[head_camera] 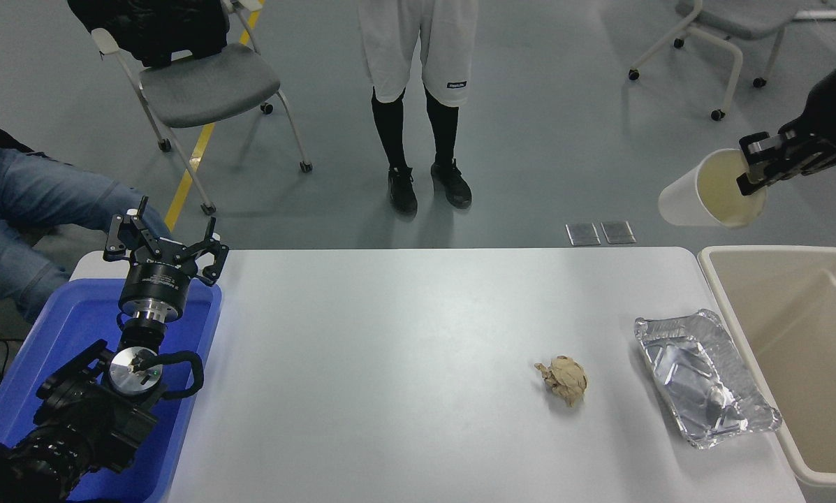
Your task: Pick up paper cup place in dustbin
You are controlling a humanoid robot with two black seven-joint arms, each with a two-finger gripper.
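Note:
High at the right edge my right gripper (753,168) is shut on the rim of the paper cup (697,197). The cream cup hangs tilted on its side, mouth toward the right, well above the table's far right corner and just left of the dustbin (739,307). The beige dustbin stands off the table's right side with nothing visible inside. My left gripper (163,244) is parked open at the lower left, over the far end of a blue tray.
A crumpled brown paper ball (563,379) lies right of the table's middle. A silver foil tray (704,377) rests beside the dustbin's rim. The blue tray (75,335) is at the left. A person (418,91) stands beyond the far edge; another sits at left.

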